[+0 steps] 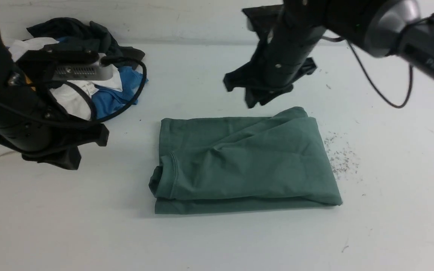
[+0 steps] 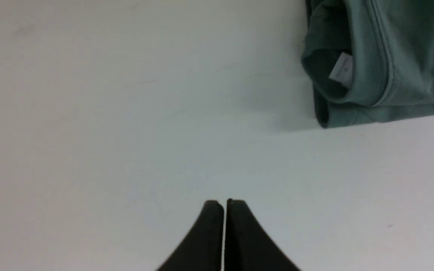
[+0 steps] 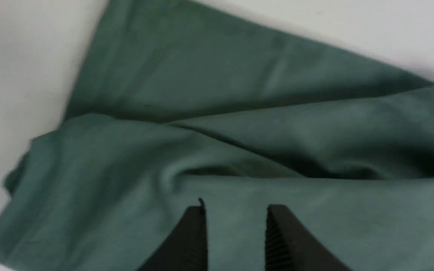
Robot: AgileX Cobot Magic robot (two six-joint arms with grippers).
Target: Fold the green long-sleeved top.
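Observation:
The green long-sleeved top (image 1: pixel 239 158) lies folded into a rough rectangle in the middle of the table, its neck opening (image 1: pixel 164 169) at the left side. My right gripper (image 1: pixel 241 94) hovers well above the top. In the right wrist view its jaws (image 3: pixel 236 207) stand apart over the green cloth (image 3: pixel 202 94), with nothing between them. My left gripper (image 1: pixel 85 148) hangs over bare table to the left of the top. Its fingers (image 2: pixel 224 203) are pressed together and empty. In the left wrist view the top (image 2: pixel 390 56) shows its white neck label (image 2: pixel 341 69).
A heap of white, blue and dark garments (image 1: pixel 100 86) lies at the back left, partly behind my left arm. Dark lint specks (image 1: pixel 341 158) dot the white table (image 1: pixel 217 241) just right of the top. A black cable (image 1: pixel 382 94) droops from my right arm.

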